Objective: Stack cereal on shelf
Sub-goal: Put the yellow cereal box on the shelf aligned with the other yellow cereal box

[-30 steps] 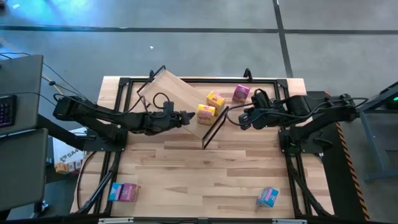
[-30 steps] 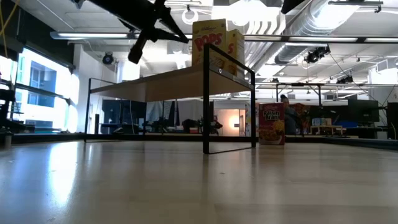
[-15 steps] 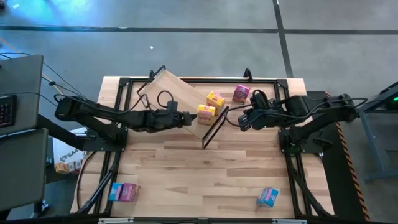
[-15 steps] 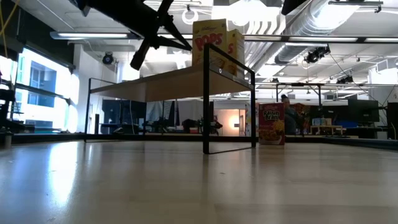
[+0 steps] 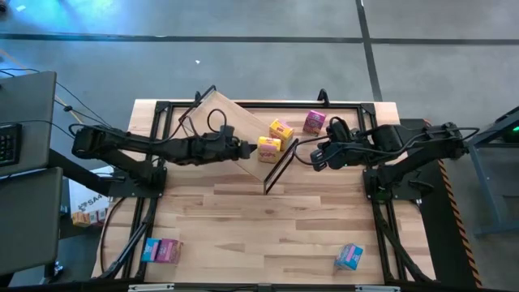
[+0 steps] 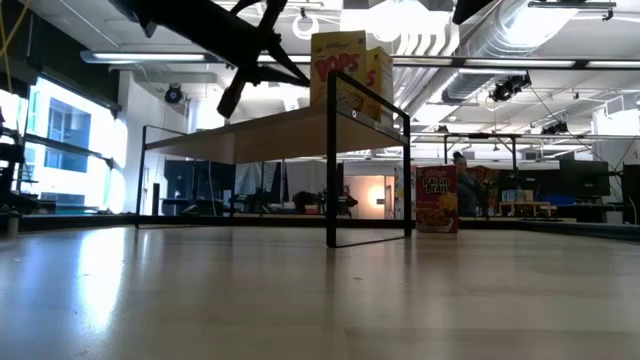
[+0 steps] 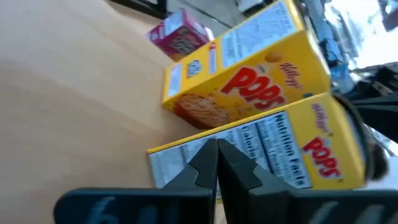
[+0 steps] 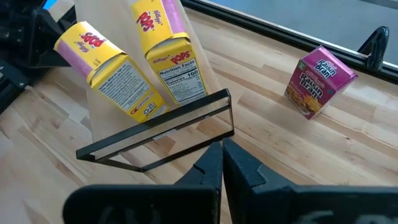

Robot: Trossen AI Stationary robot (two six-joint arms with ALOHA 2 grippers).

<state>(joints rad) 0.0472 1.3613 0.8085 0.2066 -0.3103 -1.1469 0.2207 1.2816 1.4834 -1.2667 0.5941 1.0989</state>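
The shelf (image 5: pixel 220 118), a plywood board on a black wire frame, stands askew at the table's far middle; it also shows in the low view (image 6: pixel 260 135). Two yellow cereal boxes (image 5: pixel 268 146) (image 5: pixel 281 130) stand on its right end. A magenta box (image 5: pixel 314 122) stands on the table behind them. My left gripper (image 5: pixel 246 151) is shut above the board, its tips right at the nearer yellow box (image 7: pixel 273 149). My right gripper (image 5: pixel 315 156) is shut and empty, just right of the shelf's end frame (image 8: pixel 161 134). My left gripper's shut fingertips (image 7: pixel 211 155) come level from the table's left at the printed side panel (image 7: pixel 186 163) of the nearer yellow box. I cannot tell whether they touch it. The box stands on the shelf board.
A pink and blue box (image 5: pixel 162 250) lies at the near left corner, and another at the near right. Black rails (image 5: pixel 259 104) run along the table's far edge. Bare tabletop (image 5: pixel 259 219) lies between the shelf and the near edge.
My left gripper has moved a little toward the table's far edge and toward the yellow boxes, staying above the shelf board. The boxes and the shelf have kept still.
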